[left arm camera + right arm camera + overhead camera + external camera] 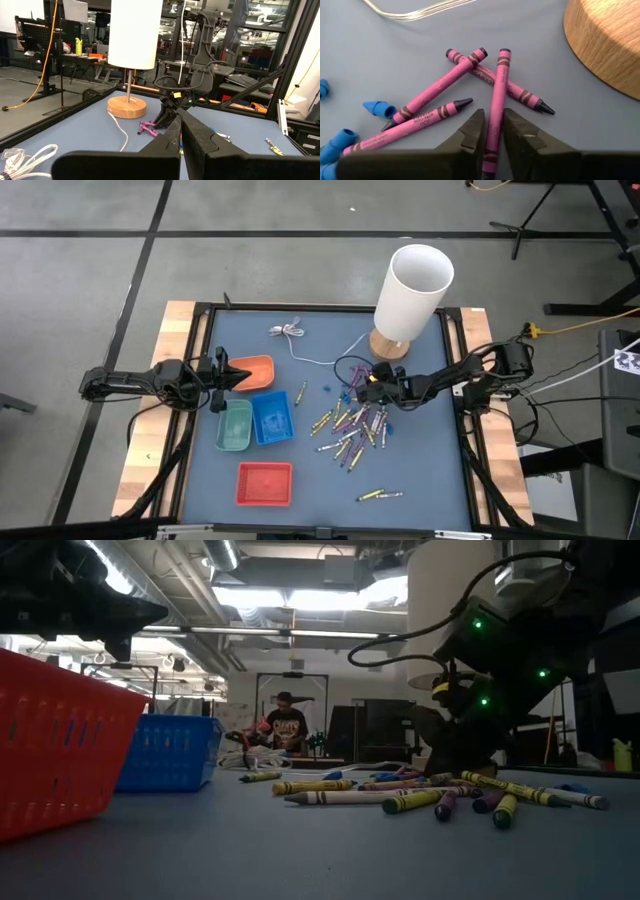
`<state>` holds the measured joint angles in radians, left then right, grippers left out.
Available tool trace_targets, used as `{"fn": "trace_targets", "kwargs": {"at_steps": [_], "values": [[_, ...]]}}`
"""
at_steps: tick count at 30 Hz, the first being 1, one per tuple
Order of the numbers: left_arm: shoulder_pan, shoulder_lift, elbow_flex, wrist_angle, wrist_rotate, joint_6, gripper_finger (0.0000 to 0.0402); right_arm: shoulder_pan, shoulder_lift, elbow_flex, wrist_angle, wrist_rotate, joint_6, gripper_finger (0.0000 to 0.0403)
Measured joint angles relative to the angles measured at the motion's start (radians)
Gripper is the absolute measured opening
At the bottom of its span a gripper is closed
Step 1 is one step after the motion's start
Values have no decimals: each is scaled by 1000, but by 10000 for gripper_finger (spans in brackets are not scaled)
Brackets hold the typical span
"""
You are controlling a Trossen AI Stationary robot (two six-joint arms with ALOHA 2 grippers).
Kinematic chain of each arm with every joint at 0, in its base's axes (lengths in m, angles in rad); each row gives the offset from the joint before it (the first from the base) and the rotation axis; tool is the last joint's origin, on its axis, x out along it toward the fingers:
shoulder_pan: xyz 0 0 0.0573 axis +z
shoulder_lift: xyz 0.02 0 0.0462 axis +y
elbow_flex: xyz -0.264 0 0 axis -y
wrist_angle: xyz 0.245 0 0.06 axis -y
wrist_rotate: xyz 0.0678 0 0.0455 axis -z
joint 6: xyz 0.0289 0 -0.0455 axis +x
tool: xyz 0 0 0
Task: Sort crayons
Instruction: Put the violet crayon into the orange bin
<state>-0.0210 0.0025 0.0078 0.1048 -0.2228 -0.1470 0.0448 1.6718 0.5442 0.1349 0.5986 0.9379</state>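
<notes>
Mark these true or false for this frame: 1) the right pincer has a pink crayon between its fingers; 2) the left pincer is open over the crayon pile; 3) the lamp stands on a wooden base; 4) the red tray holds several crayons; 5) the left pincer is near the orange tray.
1) True: the right pincer has its fingers closed around a pink crayon.
2) False: the left pincer is shut, far from the crayon pile.
3) True: the lamp sits on a round wooden base.
4) False: the red tray looks empty.
5) True: it hovers at the orange tray.
</notes>
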Motion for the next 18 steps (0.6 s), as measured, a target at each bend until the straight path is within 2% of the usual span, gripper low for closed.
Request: {"fn": "trace_targets", "kwargs": {"at_steps": [10,18], "values": [[0,0,0,0,0,0,0,0,-2,0,0,-6,-3,30],[0,0,0,0,0,0,0,0,-25,-1,-10,-24,-33,30]]}}
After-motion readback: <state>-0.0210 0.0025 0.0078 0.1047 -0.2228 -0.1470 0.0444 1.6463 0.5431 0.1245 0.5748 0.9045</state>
